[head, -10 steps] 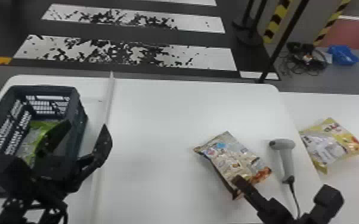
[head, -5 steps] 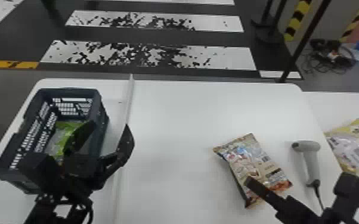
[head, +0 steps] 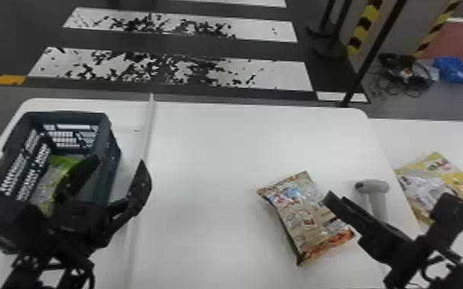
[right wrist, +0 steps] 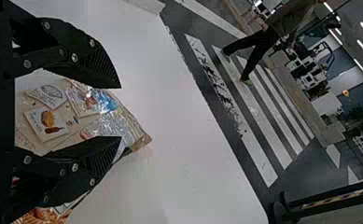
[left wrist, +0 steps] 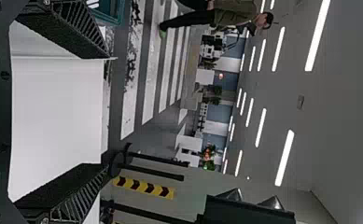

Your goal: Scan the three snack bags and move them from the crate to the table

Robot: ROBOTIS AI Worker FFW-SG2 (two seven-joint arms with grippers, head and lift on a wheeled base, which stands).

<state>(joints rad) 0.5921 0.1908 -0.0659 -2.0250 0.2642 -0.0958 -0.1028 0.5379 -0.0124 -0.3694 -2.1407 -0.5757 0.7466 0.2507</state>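
My left gripper point(head: 117, 173) is open above the right part of the dark crate point(head: 113, 148), where a green snack bag point(head: 46, 184) lies. Its fingers stand wide apart in the left wrist view, the gripper point(left wrist: 102, 112) holding nothing. A beige snack bag point(head: 300, 215) lies flat on the white table point(head: 204, 173). My right gripper point(head: 382, 201) is over that bag's right side and the grey scanner point(head: 372, 186). In the right wrist view the open gripper point(right wrist: 121, 112) has the beige bag point(right wrist: 72, 112) beyond its fingers. A yellow snack bag point(head: 440, 173) lies farther right.
A thin white raised strip point(head: 150, 127) runs front to back beside the crate. A second white table surface point(head: 403, 142) adjoins on the right, under the yellow bag. Black posts point(head: 377, 50) stand on the floor behind.
The head view has shifted sideways, then partly back, so everything in it slid right and then left. Both grippers remain open, and the bags keep their places on the tables and in the crate.
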